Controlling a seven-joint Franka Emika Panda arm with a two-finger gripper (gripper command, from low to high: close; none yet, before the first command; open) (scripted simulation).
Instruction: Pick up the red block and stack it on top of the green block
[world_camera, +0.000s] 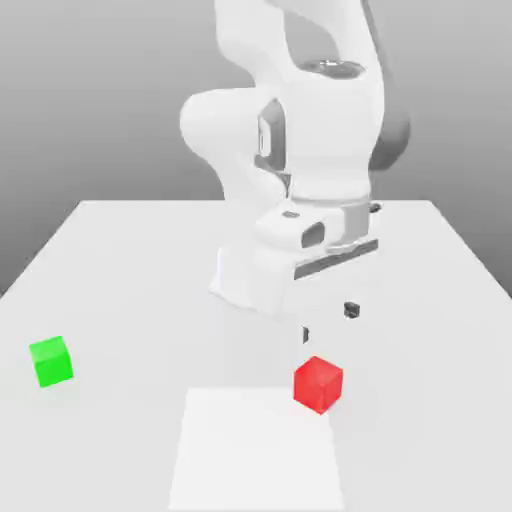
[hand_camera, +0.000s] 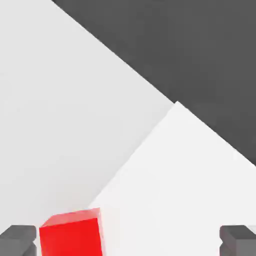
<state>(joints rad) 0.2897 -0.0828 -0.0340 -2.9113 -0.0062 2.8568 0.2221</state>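
Two risks from here, both my read. First: in the hand view the red block (hand_camera: 71, 234) sits right beside one fingertip (hand_camera: 18, 240), well apart from the other, so it is off-centre between the jaws. A straight descent could land that finger on the block's top or edge and shove or tip it instead of straddling it. Needs a sideways correction first.

Second: the block looks rotated relative to the jaw line, so closing on it askew could twist it or pinch corners, giving a weak hold that slips on the carry.

Tool (world_camera: 328, 322) is fully open, holding nothing, hanging above the desk (world_camera: 120, 260) just behind and above the red block (world_camera: 318, 384) in the exterior view. Arm is folded back tight over its base, wrist pointing the tool straight down.

Red block rests at the edge of the paler square patch (world_camera: 258, 450). Green block (world_camera: 51, 361) is well apart, far toward the exterior view's left, so a long carry on a poor grip is where a drop would happen.
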